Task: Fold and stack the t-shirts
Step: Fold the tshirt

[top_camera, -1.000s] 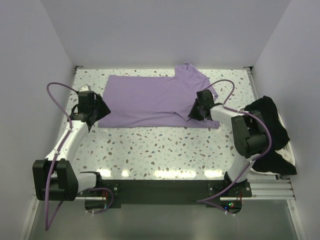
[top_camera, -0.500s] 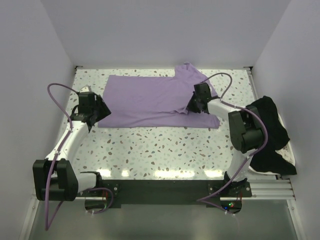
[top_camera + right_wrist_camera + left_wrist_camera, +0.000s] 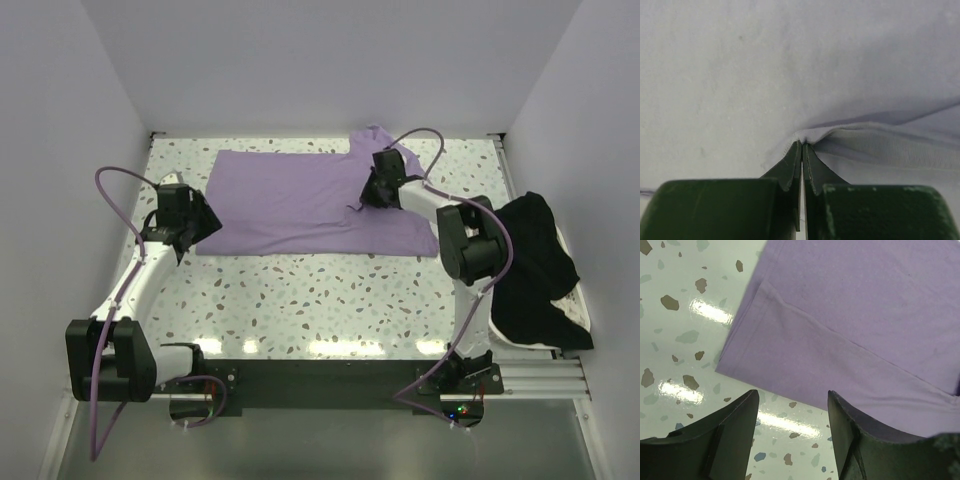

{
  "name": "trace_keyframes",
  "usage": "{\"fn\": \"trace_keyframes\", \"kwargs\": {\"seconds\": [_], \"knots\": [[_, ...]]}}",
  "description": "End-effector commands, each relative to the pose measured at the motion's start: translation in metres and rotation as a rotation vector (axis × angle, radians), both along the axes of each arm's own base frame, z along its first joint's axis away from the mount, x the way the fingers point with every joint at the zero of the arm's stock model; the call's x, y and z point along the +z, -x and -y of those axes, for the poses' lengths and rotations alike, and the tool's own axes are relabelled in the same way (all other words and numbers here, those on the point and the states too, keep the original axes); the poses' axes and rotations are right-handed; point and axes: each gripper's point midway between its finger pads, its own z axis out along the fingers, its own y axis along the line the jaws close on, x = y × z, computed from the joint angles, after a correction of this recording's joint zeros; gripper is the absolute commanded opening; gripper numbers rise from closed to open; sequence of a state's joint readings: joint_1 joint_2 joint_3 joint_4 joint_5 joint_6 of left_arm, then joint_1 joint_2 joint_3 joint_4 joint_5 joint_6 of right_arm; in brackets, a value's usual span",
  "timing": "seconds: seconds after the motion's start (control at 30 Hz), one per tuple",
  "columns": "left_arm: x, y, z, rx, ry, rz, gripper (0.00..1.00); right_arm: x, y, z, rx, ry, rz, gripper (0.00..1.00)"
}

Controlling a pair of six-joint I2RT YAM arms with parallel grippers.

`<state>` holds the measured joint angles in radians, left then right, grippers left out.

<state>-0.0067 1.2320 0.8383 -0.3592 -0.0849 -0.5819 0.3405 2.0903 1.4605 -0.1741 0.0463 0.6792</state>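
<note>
The right hand (image 3: 802,144) pinched a soft, ribbed fold of the lavender t-shirt (image 3: 285,195) tight. The left hand (image 3: 792,402) hung half-spread and empty, the shirt's smooth hemmed corner just ahead on the speckled counter (image 3: 320,290).

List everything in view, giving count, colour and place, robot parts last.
lavender t-shirt: one, pale purple, spread flat on the far half of the table
black t-shirt: one, black, bunched at the table's right edge
table: one, white with dark speckles
walls: three, white, around the table
cables: two, purple, one along each arm
arms: two, white and black, bolted at the near edge
left tool: one, black, open beside the lavender shirt's near-left corner
right tool: one, black, shut on a pinch of lavender fabric
</note>
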Motion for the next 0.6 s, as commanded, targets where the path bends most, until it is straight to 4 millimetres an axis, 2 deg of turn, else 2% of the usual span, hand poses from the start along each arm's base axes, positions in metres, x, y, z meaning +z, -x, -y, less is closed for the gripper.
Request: {"fn": "trace_keyframes", "kwargs": {"seconds": [0.0, 0.1, 0.13, 0.23, 0.27, 0.3, 0.33, 0.37, 0.4, 0.47, 0.57], "knots": [[0.006, -0.006, -0.002, -0.015, -0.012, 0.033, 0.62, 0.014, -0.019, -0.008, 0.046, 0.049, 0.061, 0.00], [0.004, -0.006, -0.001, -0.020, -0.010, 0.030, 0.62, 0.010, -0.022, -0.011, 0.083, 0.083, 0.064, 0.01], [0.004, -0.006, -0.001, -0.021, -0.009, 0.030, 0.61, 0.009, -0.022, -0.011, 0.089, 0.091, 0.065, 0.09], [0.001, -0.005, 0.000, -0.012, 0.001, 0.023, 0.61, 0.013, -0.024, -0.012, 0.118, 0.100, 0.080, 0.21], [0.000, -0.005, 0.000, -0.008, 0.005, 0.025, 0.62, 0.016, -0.024, -0.014, 0.127, 0.099, 0.086, 0.32], [-0.004, -0.003, 0.000, -0.005, 0.008, 0.016, 0.62, 0.024, -0.027, -0.014, 0.137, 0.102, 0.104, 0.37], [-0.005, -0.003, 0.001, 0.010, 0.025, 0.017, 0.63, 0.028, -0.027, -0.015, 0.145, 0.103, 0.111, 0.47], [-0.006, -0.003, 0.003, 0.009, 0.039, 0.016, 0.63, 0.033, -0.028, -0.017, 0.163, 0.103, 0.123, 0.52], [-0.011, -0.001, 0.006, 0.019, 0.063, 0.008, 0.63, 0.045, -0.030, -0.017, 0.164, 0.101, 0.145, 0.56], [-0.014, -0.001, 0.009, 0.030, 0.091, 0.009, 0.65, 0.055, -0.030, -0.015, 0.166, 0.108, 0.154, 0.64], [-0.021, 0.000, 0.010, 0.071, 0.126, -0.004, 0.66, 0.070, -0.021, -0.010, 0.153, 0.111, 0.151, 0.64]]}}
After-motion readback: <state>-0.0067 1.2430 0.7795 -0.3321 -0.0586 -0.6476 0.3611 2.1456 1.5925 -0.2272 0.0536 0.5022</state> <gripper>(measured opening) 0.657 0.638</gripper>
